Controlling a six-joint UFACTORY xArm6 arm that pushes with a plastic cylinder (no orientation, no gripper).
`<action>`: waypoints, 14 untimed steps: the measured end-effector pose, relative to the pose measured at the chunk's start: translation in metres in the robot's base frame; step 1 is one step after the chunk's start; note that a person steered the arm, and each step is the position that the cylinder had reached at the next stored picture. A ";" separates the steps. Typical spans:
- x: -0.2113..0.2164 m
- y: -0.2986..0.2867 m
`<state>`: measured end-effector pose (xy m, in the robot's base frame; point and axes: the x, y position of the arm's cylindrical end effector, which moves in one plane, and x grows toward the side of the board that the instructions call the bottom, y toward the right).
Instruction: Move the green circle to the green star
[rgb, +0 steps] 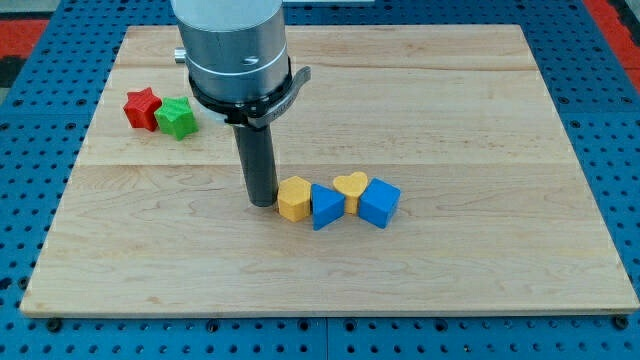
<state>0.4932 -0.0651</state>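
Now our tip (262, 203) sits mid-board, touching the yellow hexagon block (293, 198).
We carry no hand, only a rod; green star (178, 117) stays near the board's top-left corner.

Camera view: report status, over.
My tip just left of left yellow block. Green circle not in view. Green star beside red star, view's top left.

Light is bright and even across the wooden board (440, 110), seemingly from overhead. Shadows are soft and short: my tip (262, 203) casts a faint one at about six o'clock, the blocks likewise. The metal housing (232, 45) shows mild glare. Focus is sharp throughout; edges look undistorted.
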 end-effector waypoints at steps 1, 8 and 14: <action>0.000 0.000; -0.173 0.037; -0.195 -0.046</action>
<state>0.2981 -0.1110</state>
